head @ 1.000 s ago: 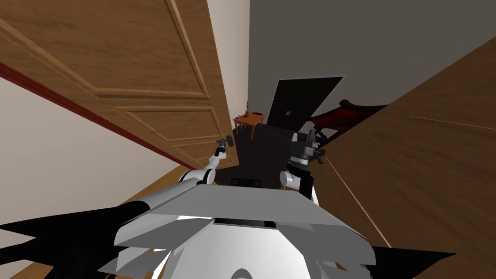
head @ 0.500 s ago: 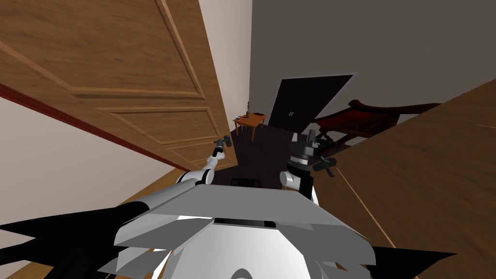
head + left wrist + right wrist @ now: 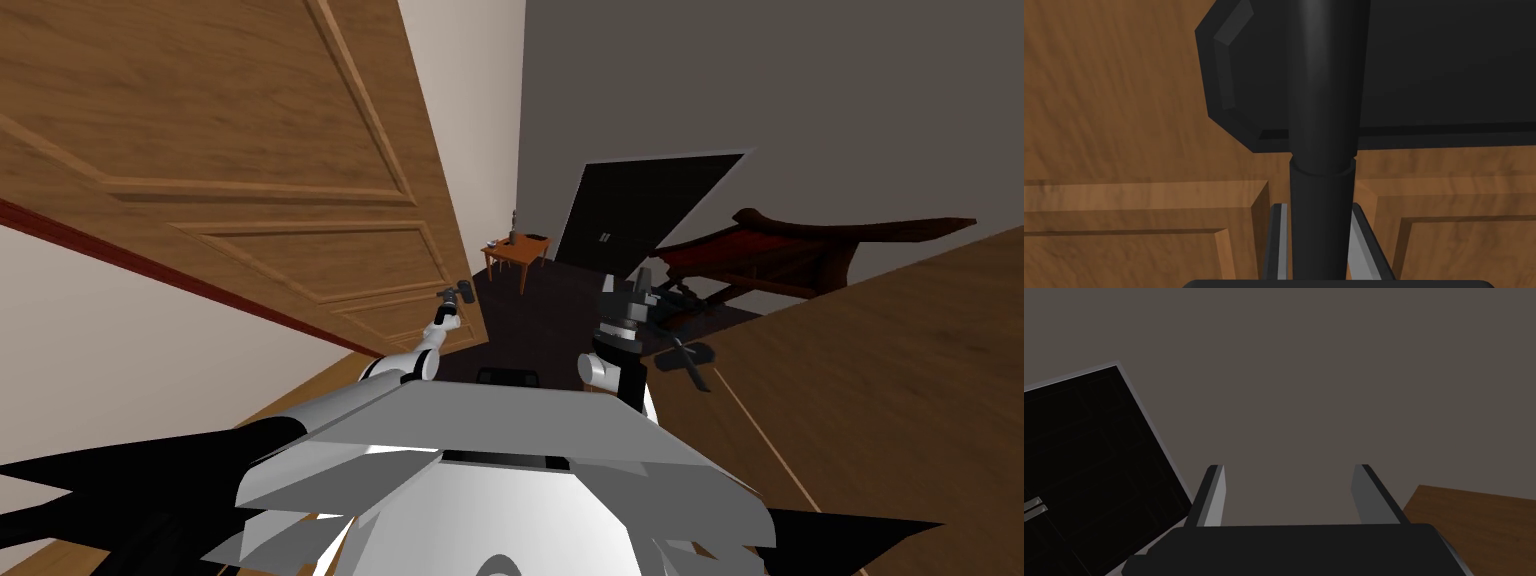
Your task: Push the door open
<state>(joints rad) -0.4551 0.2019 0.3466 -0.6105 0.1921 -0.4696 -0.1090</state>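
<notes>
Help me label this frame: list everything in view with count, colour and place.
panelled door: one, brown wood, on my left.
door handle: one, black, on that door.
second door: one, brown wood, on my right.
lever: one, dark, on the second door.
small table: one, orange-brown, ahead, left of the cabinet.
cabinet: one, black, pale-edged, against the grey wall.
seat: one, dark red, right of the cabinet.
left gripper: one, grey fingers, shut on the door handle.
right gripper: one, grey fingers, open, facing the grey wall.
</notes>
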